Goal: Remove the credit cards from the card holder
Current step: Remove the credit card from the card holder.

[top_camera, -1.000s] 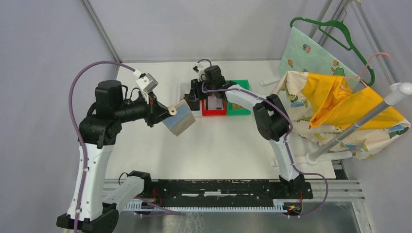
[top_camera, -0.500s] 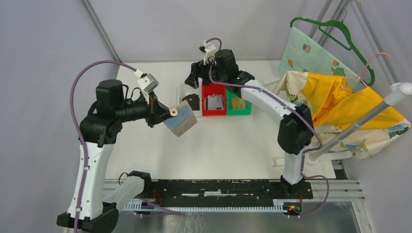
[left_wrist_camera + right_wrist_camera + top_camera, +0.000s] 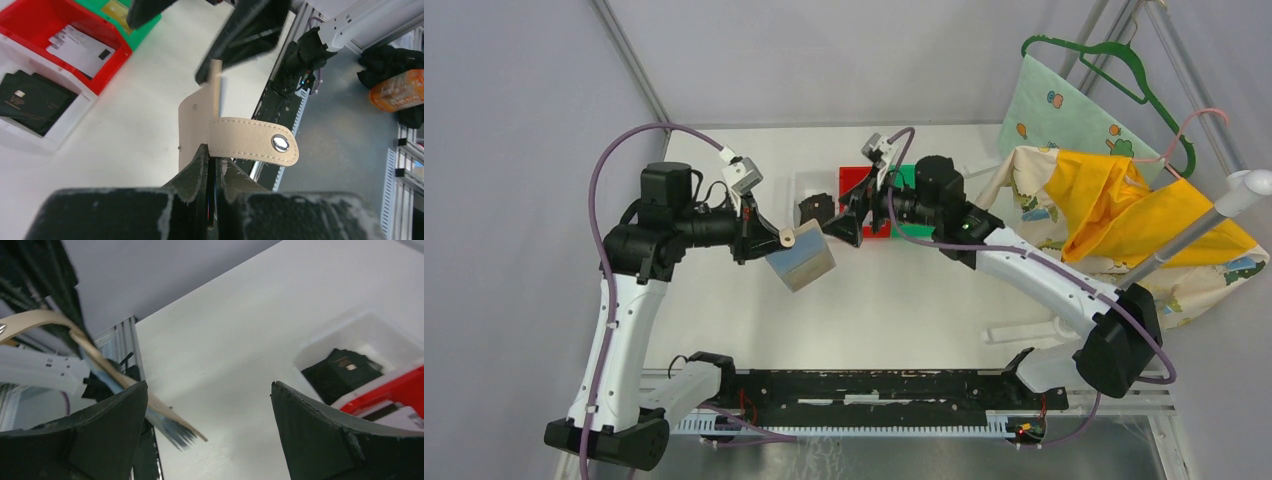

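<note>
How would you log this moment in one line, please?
left gripper: shut on card holder | right gripper: open | black card: in white bin

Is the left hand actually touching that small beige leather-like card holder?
Touching. The left wrist view shows the left hand pinched shut on the beige card holder.

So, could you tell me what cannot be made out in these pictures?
- Whether the card holder has cards in its sleeves: top view, too small and shiny; left wrist view, hidden behind its beige cover; right wrist view, blurred and edge-on.
- The full contents of the green bin: top view, the right arm covers it; left wrist view, cut off by the top edge.
- Print on the grey card in the red bin: left wrist view, too small.
</note>
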Available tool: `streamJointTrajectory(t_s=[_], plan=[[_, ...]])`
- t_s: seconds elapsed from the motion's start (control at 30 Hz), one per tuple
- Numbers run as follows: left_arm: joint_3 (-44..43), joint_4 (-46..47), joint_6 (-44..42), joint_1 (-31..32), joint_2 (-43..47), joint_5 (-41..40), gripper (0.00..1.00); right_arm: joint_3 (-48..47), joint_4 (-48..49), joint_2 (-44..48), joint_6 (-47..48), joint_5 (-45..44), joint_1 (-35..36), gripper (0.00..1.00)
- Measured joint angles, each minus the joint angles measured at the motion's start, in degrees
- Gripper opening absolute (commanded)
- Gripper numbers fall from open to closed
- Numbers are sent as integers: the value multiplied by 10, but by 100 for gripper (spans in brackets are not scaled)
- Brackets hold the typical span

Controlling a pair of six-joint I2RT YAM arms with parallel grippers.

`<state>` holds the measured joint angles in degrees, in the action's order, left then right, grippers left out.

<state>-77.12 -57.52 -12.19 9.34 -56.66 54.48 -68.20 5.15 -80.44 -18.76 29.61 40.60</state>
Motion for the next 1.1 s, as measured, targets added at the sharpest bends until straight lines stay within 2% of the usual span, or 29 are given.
streamJointTrajectory(t_s=[0.2,0.47,0.67,1.1], plan=[[0,-66,-57,0,-32,27,2,39,20,13,17,28,74,98],[-16,-157,-135,0,-42,57,2,40,28,12,46,58,112,98],[-26,-203,-175,0,-47,62,2,40,29,11,57,64,129,86],[-26,-237,-194,0,-47,62,2,30,30,-3,67,67,162,76]])
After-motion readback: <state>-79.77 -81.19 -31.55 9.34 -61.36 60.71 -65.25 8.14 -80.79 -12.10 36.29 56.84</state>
